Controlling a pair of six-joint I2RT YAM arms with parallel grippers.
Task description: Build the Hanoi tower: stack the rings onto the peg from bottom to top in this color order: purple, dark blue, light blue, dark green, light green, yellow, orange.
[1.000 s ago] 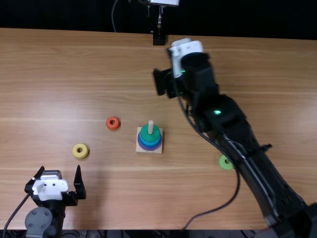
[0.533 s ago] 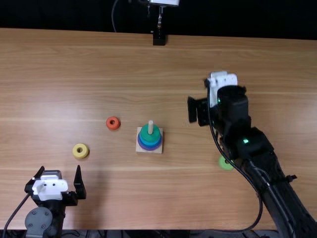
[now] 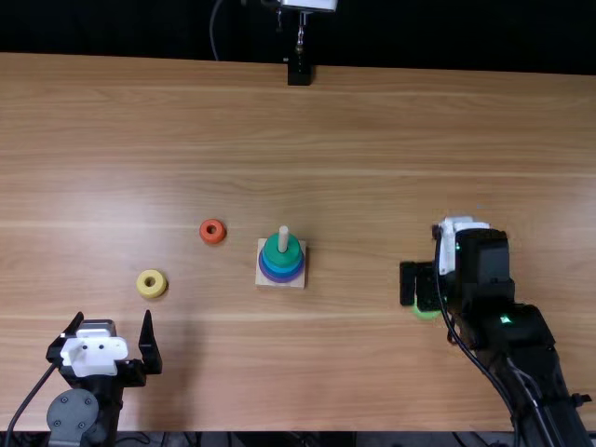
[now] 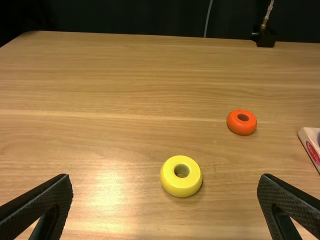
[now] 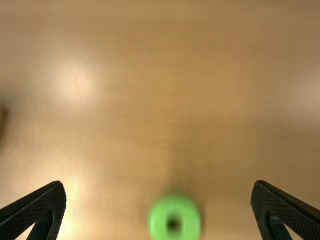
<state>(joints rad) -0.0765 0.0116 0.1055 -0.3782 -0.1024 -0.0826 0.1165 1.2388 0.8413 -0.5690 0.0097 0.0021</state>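
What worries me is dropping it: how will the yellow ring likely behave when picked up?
The yellow ring will probably feel stiff, as its body looks thick. Its shiny, rounded side may slip if pinched off-centre. Lying flat, it would likely slide rather than roll.

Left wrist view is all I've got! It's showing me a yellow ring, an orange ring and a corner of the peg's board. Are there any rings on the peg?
Observer: Yes, there's a stack on the peg, and its top ring is the dark green ring.

Operator: Yay! So I think the light green ring goes next, but I can't find it. Where's it hiding?

Observer: It's lying on the table close to the right gripper, over to the right of the peg in the top view.
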